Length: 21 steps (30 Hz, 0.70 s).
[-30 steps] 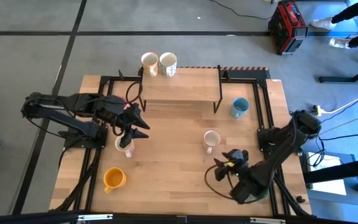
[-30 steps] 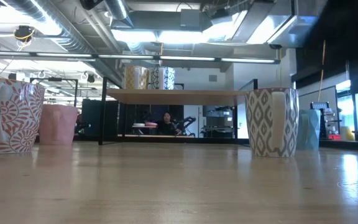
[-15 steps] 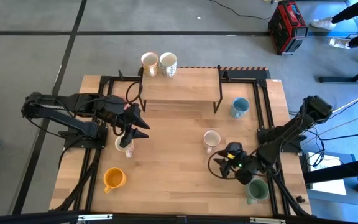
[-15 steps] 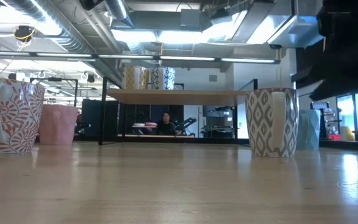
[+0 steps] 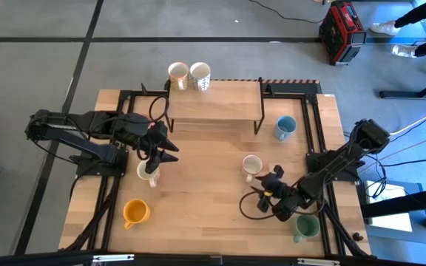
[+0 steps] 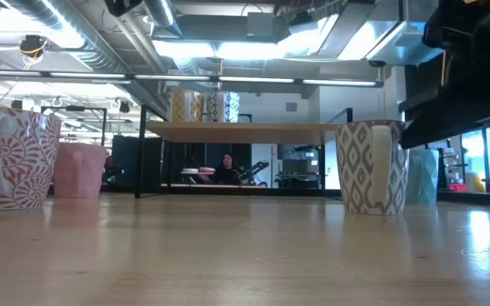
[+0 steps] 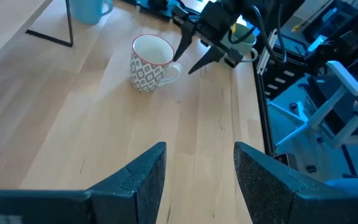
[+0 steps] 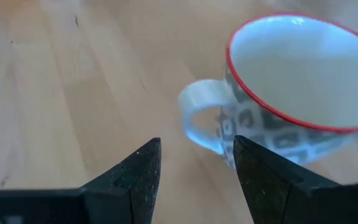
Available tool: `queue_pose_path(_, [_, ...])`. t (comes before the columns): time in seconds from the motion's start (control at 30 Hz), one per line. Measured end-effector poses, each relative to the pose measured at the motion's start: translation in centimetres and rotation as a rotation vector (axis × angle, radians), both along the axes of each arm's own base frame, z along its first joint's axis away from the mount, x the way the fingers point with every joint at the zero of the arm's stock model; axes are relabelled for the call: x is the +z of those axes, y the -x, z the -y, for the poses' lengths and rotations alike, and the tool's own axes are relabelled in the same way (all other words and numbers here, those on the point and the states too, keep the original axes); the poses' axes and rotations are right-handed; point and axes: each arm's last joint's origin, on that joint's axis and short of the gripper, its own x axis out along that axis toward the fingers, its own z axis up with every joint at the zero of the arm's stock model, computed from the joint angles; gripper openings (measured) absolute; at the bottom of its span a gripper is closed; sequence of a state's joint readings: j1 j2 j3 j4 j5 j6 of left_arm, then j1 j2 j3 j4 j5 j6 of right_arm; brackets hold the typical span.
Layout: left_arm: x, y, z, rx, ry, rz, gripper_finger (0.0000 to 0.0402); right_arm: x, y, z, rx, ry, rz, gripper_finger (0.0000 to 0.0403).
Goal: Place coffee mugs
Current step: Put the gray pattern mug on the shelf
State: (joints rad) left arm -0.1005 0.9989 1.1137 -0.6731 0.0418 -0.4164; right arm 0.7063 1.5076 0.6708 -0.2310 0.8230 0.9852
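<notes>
- The right pincer [image 5: 267, 193], fingers apart and empty, sits low over the counter [image 5: 198, 199] just short of the patterned mug [image 5: 252, 165], lined up with its handle [image 8: 199, 119].
- To do this well, I judge it should centre the thin loop handle between both fingers, or take the rim wall squarely; glazed ceramic is slick and a skewed bite may spin the mug.
- The mug is round, white inside, red-rimmed, with a grey diamond print.
- The left pincer [image 5: 170, 151], fingers apart, hangs above the pink mug [image 5: 148, 172].
- Other mugs: orange [image 5: 134, 213], green [image 5: 306, 226], blue [image 5: 285, 127]; two mugs [image 5: 189, 73] stand on the smooth wooden shelf [image 5: 220, 103].
</notes>
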Motion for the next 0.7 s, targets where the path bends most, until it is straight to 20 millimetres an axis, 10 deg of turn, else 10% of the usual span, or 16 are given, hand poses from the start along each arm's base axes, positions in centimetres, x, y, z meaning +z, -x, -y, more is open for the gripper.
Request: queue_pose_path(0.7, [0.0,0.0,-0.1,0.034,-0.021,0.002,0.0183,-4.0,-4.0,0.4,-0.062,0.121,0.095,0.0188])
